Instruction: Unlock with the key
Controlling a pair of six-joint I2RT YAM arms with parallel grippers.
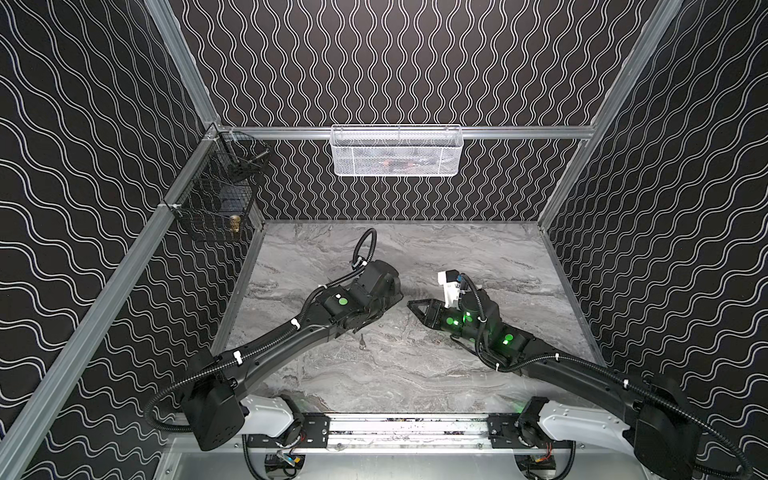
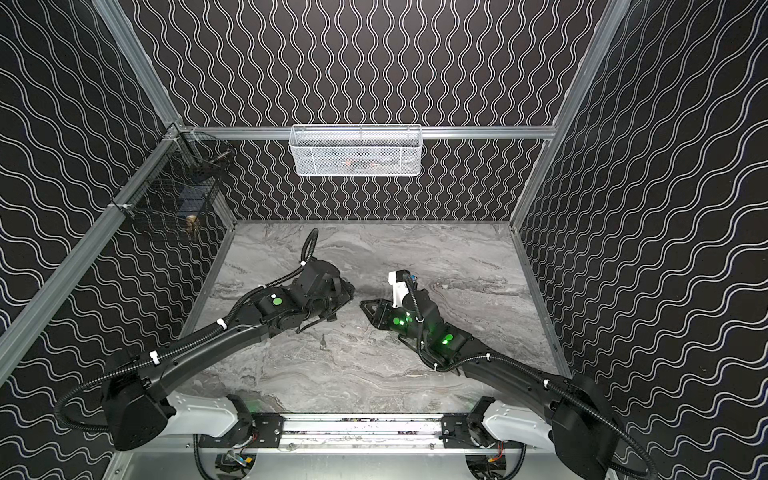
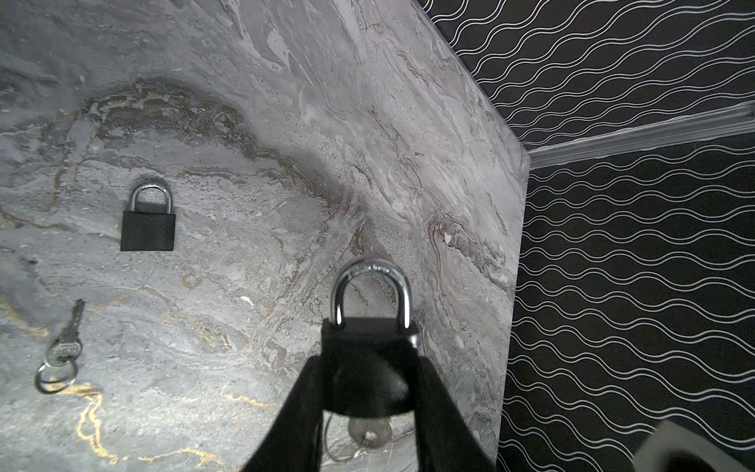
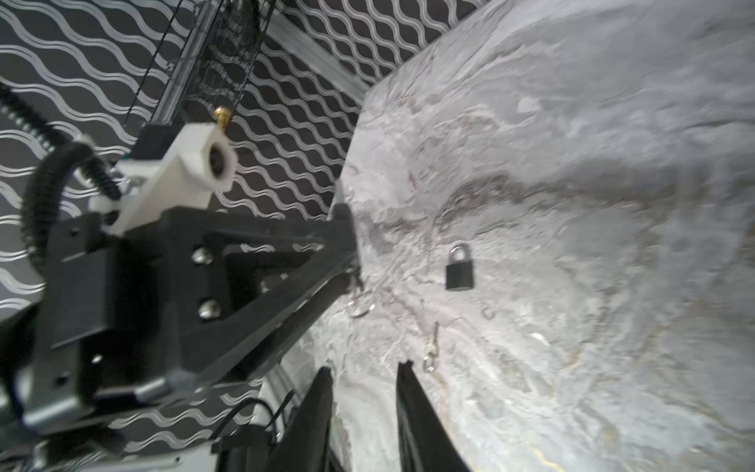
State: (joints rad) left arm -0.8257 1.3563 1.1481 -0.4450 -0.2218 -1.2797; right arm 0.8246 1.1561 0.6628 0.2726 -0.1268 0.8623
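In both top views the two arms meet at the middle of the frame over the marble table (image 1: 415,374). The left gripper (image 1: 392,291) is mostly hidden under its own wrist, and the right gripper (image 1: 411,303) points at it from just to the right, tip nearly to tip. A loose key (image 1: 363,343) lies flat below them, just beside the left forearm and nearer that arm. The left wrist view shows the left gripper (image 3: 367,359) clamped on the black body of the held padlock (image 3: 369,339). The lock's long axis runs along the fingers, with the shackle (image 3: 371,269) pointing away from the wrist and both its legs seated in the body, so it looks locked. The inserted key (image 3: 369,435) sits in the underside of that body, its bow and ring hanging out between the fingers towards the camera. A spare padlock (image 3: 148,229) lies flat well apart, and the loose key (image 3: 65,347) lies on its ring below it in the picture. Faint stamping shows on the shackle and the loose key's bow, too small to read. In the right wrist view the right gripper (image 4: 365,367) stands part open and empty. The left gripper (image 4: 347,253) is close ahead of it, with a key ring dangling at its tip. The right arm looks better placed to reach the bow, so turning it probably falls to that arm, coming in along the lock's axis.
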